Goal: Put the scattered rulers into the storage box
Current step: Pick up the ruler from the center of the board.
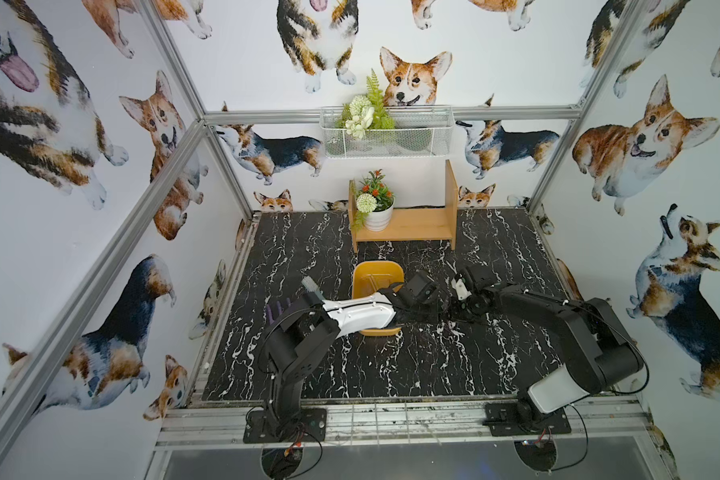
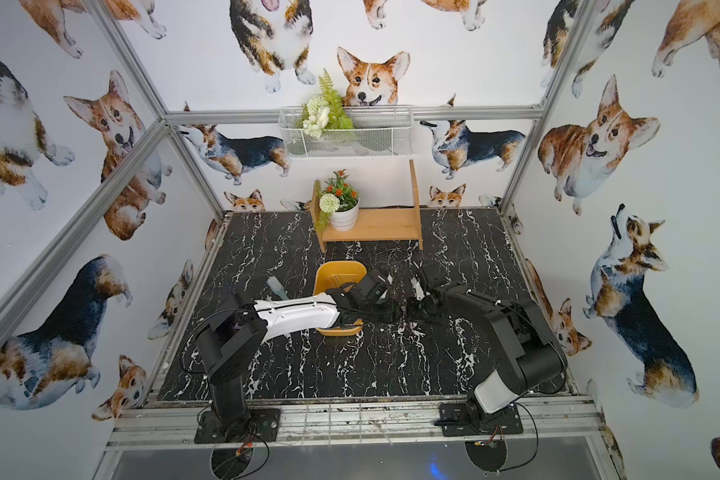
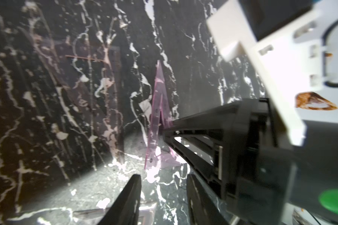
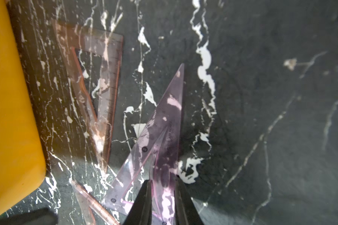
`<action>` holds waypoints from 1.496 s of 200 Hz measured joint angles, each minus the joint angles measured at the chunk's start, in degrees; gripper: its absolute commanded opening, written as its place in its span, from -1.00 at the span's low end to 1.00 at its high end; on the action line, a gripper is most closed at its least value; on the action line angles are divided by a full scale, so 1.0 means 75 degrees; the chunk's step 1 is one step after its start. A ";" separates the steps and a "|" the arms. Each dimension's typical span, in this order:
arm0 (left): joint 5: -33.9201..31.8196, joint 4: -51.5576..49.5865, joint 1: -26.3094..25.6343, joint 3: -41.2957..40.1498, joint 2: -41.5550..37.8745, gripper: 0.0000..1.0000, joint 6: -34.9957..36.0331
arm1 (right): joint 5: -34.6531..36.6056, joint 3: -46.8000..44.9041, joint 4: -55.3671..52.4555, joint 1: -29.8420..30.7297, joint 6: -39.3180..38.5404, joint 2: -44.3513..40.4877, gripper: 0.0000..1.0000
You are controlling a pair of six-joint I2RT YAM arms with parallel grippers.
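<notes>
the purple set square [image 4: 164, 120] is on the black marble counter [image 4: 261, 97], near the mustard storage box [image 4: 8, 97] but apart from it. between the two, a brown set square [image 4: 109, 78] lies flat close to the box's wall, and another brownish set square [image 4: 94, 202] sits by the box's corner. the right end effector [image 4: 165, 200] straddles the purple one's wide end, fingers slightly apart; we cannot tell whether it clamps. the left end effector [image 3: 162, 200] hovers close by, fingers apart, holding nothing.
</notes>
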 measured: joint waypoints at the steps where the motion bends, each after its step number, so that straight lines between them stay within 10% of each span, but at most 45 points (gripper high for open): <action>1: 0.0000 -0.0012 0.0000 0.0006 0.0009 -0.12 0.0006 | 0.0000 0.0000 0.0000 0.0000 0.0000 0.0000 -0.53; 165: 0.0038 -0.0513 -0.0006 0.0813 0.1084 -0.24 0.0233 | -0.0085 -0.0052 0.0070 -0.0044 0.0000 -0.0044 -0.52; 299: 0.0408 -0.0498 0.0000 0.1163 0.1250 -0.92 0.0050 | -0.0087 -0.0032 -0.0300 -0.0114 0.0015 -0.0361 -0.52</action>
